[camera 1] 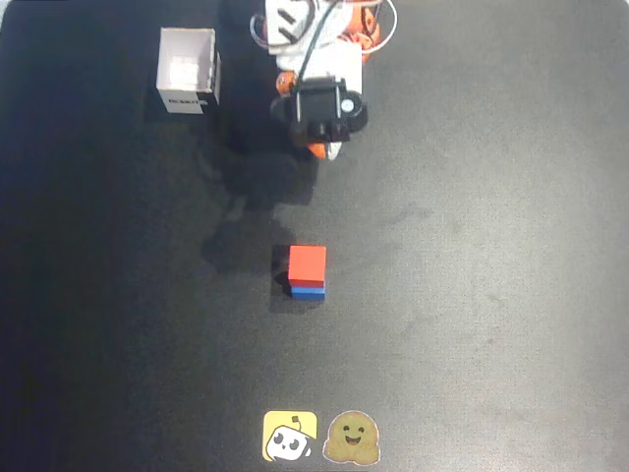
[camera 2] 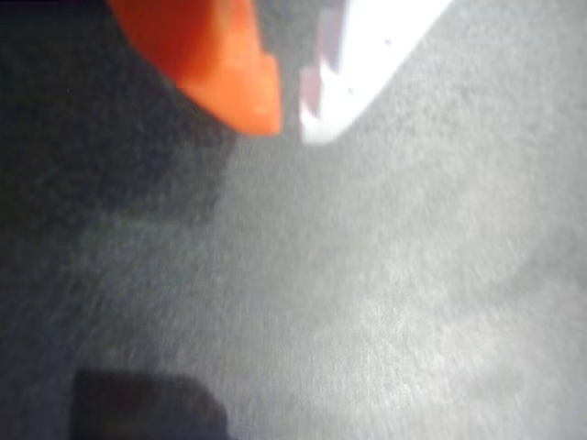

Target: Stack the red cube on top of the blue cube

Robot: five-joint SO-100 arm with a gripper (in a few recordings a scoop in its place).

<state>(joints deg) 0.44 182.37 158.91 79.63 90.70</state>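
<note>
Red over blue is what the overhead view presents near the middle of the dark tabletop: the red cube is seen resting on top of the blue cube, of which a narrow blue band is exposed along the lower edge. The two appear squarely aligned, with no visible overhang to either side. The stack is judged to be complete, so the main step of the task can be taken as done. The arm is drawn up toward the top of the picture, well apart from the stack, with the claw pointing down at bare tabletop. Nothing is held by it as far as can be seen, though its opening cannot be read from above. A white-grey box stands to the left of the arm, and two stickers lie at the bottom edge; neither plays a part.

From the wrist view, one orange finger and one white finger are shown with their tips close together, a narrow gap left between them and nothing gripped; the claw is judged nearly closed and empty. Below them, blurred grey tabletop is seen, with a dark shadow at the lower left.

What is left, at most, is for the arm to be brought to rest.
</note>
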